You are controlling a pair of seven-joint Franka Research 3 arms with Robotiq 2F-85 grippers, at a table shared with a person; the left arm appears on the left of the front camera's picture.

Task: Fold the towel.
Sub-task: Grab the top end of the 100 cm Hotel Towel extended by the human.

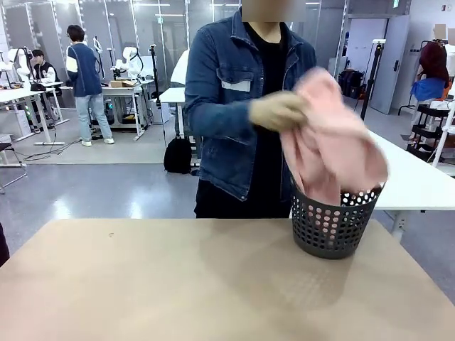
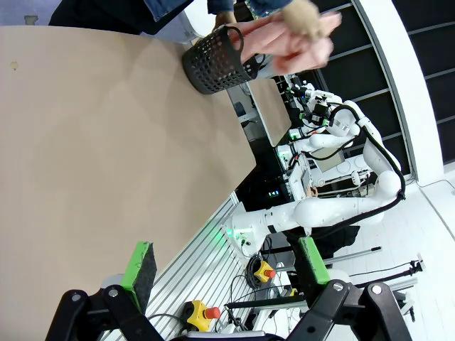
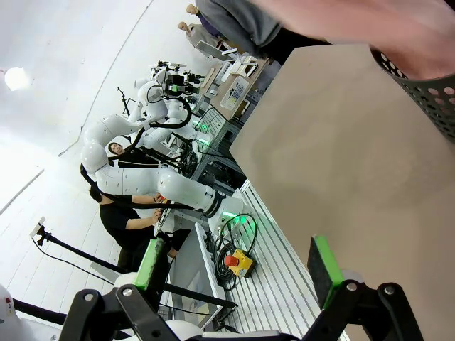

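Jaws wide apart and holding nothing, the left gripper (image 2: 227, 263) and the right gripper (image 3: 238, 263) hang over the near side of the table (image 1: 142, 284), well apart from the person's hand (image 1: 277, 111) at the far side. Bare tabletop lies between them and that hand, likely because the cloth must first be laid out before either arm can work on it.

Directly below the hand, at the table's far edge, a dark perforated basket (image 1: 330, 227) stands upright. The pink towel (image 1: 334, 135) hangs down from the hand in a loose bunch, its lower end inside the basket, its upper folds raised above the rim. The hand is closed on a gather of cloth near the top, seemingly to draw the towel out. It is blurred, so the exact finger hold cannot be told. Folding looks not yet begun.

The front camera gives the person's grasp and how the cloth falls into the basket. The wrist cameras give the green-padded fingers standing parted, and the basket and bunched towel from the side, beyond the open tabletop.
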